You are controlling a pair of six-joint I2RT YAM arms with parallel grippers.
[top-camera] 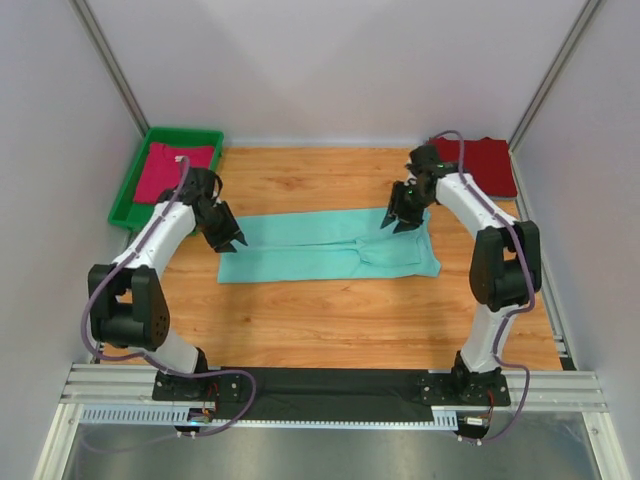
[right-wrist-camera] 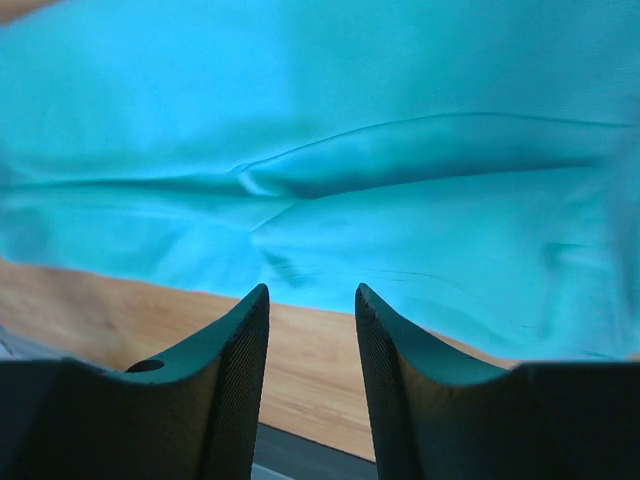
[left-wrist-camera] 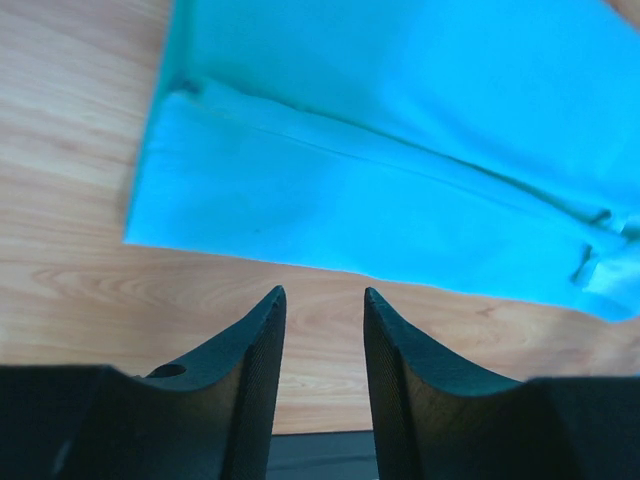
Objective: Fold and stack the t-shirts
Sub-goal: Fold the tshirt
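Observation:
The mint-teal t-shirt [top-camera: 325,246] lies folded into a long band across the middle of the table. It also shows in the left wrist view [left-wrist-camera: 400,170] and in the right wrist view [right-wrist-camera: 330,150]. My left gripper [top-camera: 232,240] is open and empty above the band's left end; in the left wrist view [left-wrist-camera: 322,300] bare wood shows between its fingers. My right gripper [top-camera: 397,224] is open and empty above the right part of the band, as the right wrist view [right-wrist-camera: 310,297] shows. The magenta-pink t-shirt [top-camera: 172,170] lies in the tray. The dark red t-shirt [top-camera: 480,164] lies folded at the back right.
The green plastic tray [top-camera: 133,180] sits at the back left corner. Grey walls close in the left, right and back sides. A black strip and a metal rail [top-camera: 330,392] run along the near edge by the arm bases.

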